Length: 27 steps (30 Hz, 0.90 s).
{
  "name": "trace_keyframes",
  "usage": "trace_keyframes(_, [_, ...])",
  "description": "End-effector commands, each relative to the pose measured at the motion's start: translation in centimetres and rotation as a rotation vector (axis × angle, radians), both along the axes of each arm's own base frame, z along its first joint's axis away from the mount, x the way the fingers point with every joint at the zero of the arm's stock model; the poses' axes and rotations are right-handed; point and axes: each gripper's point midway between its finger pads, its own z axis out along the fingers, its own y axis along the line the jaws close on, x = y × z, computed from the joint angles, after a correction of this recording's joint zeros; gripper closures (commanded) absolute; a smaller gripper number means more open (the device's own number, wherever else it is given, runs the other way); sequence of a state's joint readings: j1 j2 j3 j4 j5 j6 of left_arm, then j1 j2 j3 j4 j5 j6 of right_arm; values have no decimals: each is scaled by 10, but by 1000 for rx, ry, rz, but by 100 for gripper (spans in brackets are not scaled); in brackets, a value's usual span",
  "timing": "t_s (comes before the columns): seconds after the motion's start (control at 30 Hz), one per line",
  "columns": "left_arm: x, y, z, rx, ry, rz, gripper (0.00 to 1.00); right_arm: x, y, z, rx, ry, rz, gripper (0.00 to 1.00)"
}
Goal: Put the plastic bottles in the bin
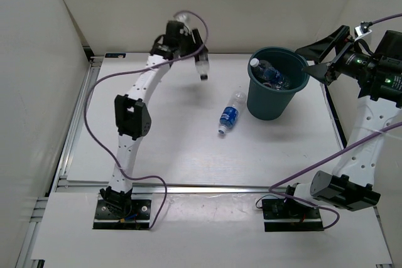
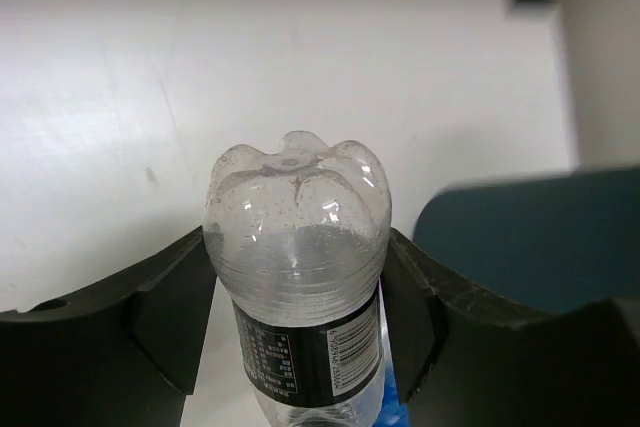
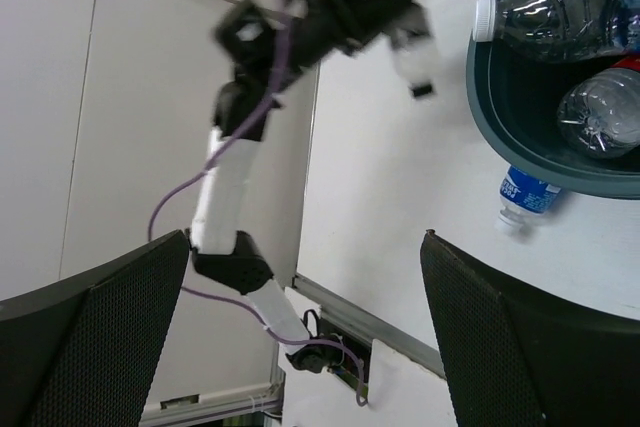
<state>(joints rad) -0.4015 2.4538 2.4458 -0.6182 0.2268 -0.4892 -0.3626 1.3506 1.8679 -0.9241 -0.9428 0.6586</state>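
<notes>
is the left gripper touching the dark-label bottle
Touching. The left wrist view shows the left gripper with both fingers pressed against the sides of the dark-label bottle, no gap.

- From above and behind me, I look down on the dark teal round plastic bin (image 1: 271, 100), far off.
- My left wrist view sees its side; my right wrist view, nearer, its inside.

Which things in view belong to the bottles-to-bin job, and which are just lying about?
Job:
- bin
- dark-label bottle, gripped by left fingers
- blue-label bottle, lying on table
- capped bottle and other bottle, inside bin

Not job:
- purple cables
- rail
</notes>
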Motion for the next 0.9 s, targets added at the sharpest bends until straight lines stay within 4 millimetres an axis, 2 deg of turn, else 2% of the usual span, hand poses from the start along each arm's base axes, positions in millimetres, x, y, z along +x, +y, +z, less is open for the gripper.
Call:
trace_keyframes(0.0, [0,22,223,-273,-413,139,64,3,-3,-2,-28,-17,-10,0])
trace_keyframes(0.07, [-7,20,267,-387,-480,140,65,3,-4,-2,-28,-17,-11,0])
trace_keyframes(0.13, [-14,8,293,-469,-543,97,67,4,-5,-2,-33,-15,-20,0])
trace_keyframes(0.23, [-35,-16,316,-555,-589,-17,68,6,-6,-2,-33,-15,-20,0])
trace_keyframes(0.3, [-46,-39,313,-520,-624,-80,71,5,-5,1,-29,-18,-22,0])
trace_keyframes(0.47, [-67,-78,302,-494,-633,-176,72,3,-11,13,-35,-59,-45,0])
trace_keyframes(0.53, [-63,-84,289,-474,-616,-137,72,-2,-11,17,-33,-71,-43,0])
trace_keyframes(0.67, [-48,-88,265,-500,-538,-81,77,-12,-16,19,-27,-84,-57,0])
trace_keyframes(0.7, [-45,-83,265,-508,-532,-70,77,-13,-19,18,-26,-81,-72,0])
trace_keyframes(0.77, [-35,-79,251,-500,-509,-52,78,-16,-19,20,-15,-86,-55,0])
trace_keyframes(0.83, [-37,-65,267,-496,-541,-41,78,-14,-18,21,13,-74,-44,0])
trace_keyframes(0.87, [-36,-57,264,-483,-524,-35,80,-13,-17,21,34,-65,-38,0])
